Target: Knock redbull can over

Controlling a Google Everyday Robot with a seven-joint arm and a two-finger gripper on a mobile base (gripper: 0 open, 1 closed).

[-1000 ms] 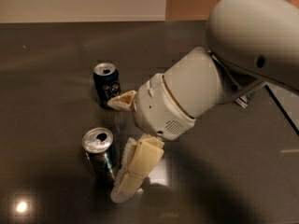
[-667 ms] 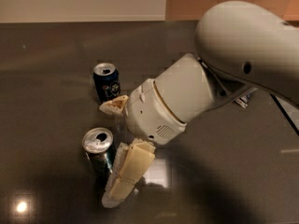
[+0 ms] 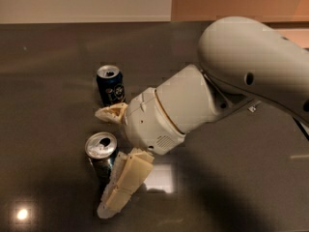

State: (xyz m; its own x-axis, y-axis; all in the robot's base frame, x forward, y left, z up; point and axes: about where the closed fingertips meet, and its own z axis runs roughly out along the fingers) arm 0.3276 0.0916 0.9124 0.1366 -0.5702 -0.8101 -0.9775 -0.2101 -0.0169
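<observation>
The redbull can (image 3: 100,150), slim with a silver top, stands upright on the dark table at the lower left. My gripper (image 3: 102,162) is open, with its white wrist just right of the can. One cream finger (image 3: 112,112) points left above the can's top. The other finger (image 3: 124,182) hangs down along the can's right side and looks to be touching it. The can sits between the two fingers.
A shorter, wider dark navy can (image 3: 110,85) stands upright behind the redbull can, near the upper finger. The dark glossy table (image 3: 48,81) stretches to a pale wall at the back. My large white arm (image 3: 251,66) fills the right side.
My gripper and wrist have moved left, closing in on the redbull can. The lower finger now lies against the can's right side. Both cans still stand upright.
</observation>
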